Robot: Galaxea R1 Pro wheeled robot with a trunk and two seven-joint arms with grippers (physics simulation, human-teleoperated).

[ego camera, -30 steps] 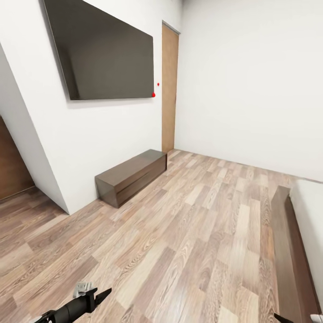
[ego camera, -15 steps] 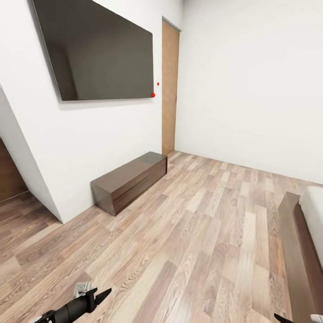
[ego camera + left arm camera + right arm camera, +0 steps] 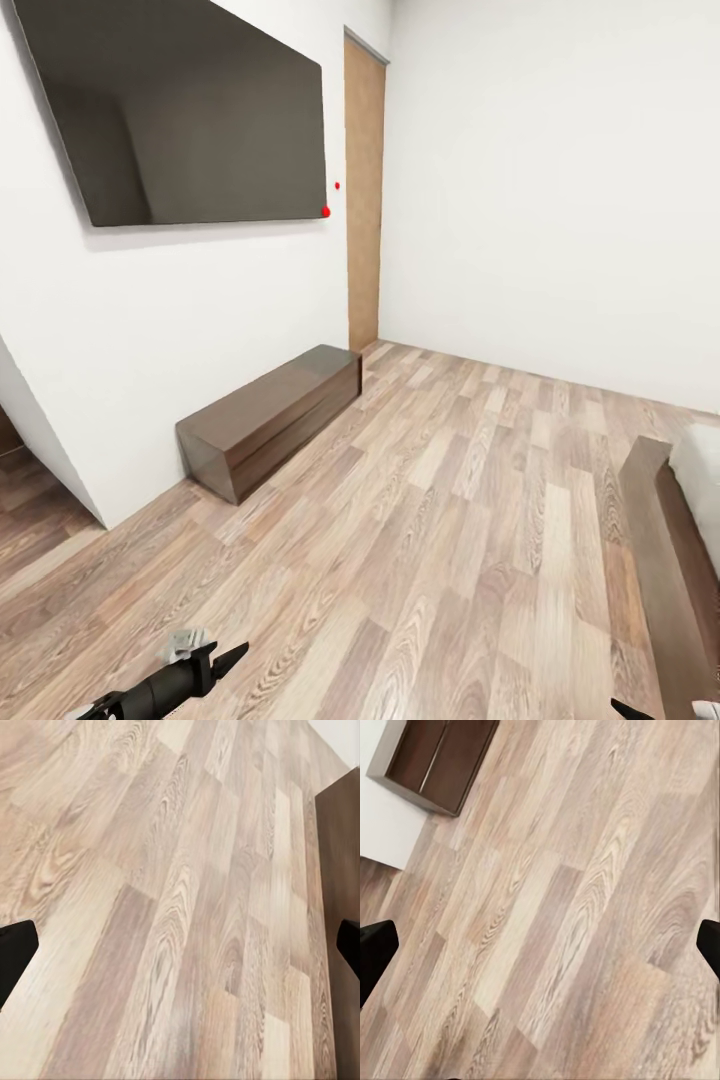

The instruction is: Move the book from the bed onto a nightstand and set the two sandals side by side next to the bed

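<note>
My left arm sits low at the near edge of the head view, forearm reaching forward over the floor, and the left gripper (image 3: 225, 655) hangs above bare planks. In the left wrist view its two dark fingertips (image 3: 15, 952) stand far apart at opposite edges with only flooring between them, so it is spread wide and carries nothing. Of the right gripper (image 3: 640, 712) I see just a dark tip and a pale bit at the bottom corner of the head view; the right wrist view shows its fingertips (image 3: 375, 949) equally wide apart over the wood-plank floor (image 3: 440, 520), released and empty. Count in the bedroom: one bed (image 3: 668, 560), only its dark-brown frame rail and a corner of the pale mattress (image 3: 700, 475) showing at the right side, well apart from both grippers; one long low dark-wood cabinet (image 3: 265, 415) against the white wall (image 3: 180, 330) on the left; one large dark wall-mounted screen (image 3: 190, 110) above it; one brown wooden door (image 3: 364, 195) in the far corner; two small red dots (image 3: 326, 211) just beside the screen's lower corner. The right wrist view also catches the cabinet (image 3: 439, 761) end and the wall's foot. Open floor lies between me and the bed rail, with no obstacle on it.
</note>
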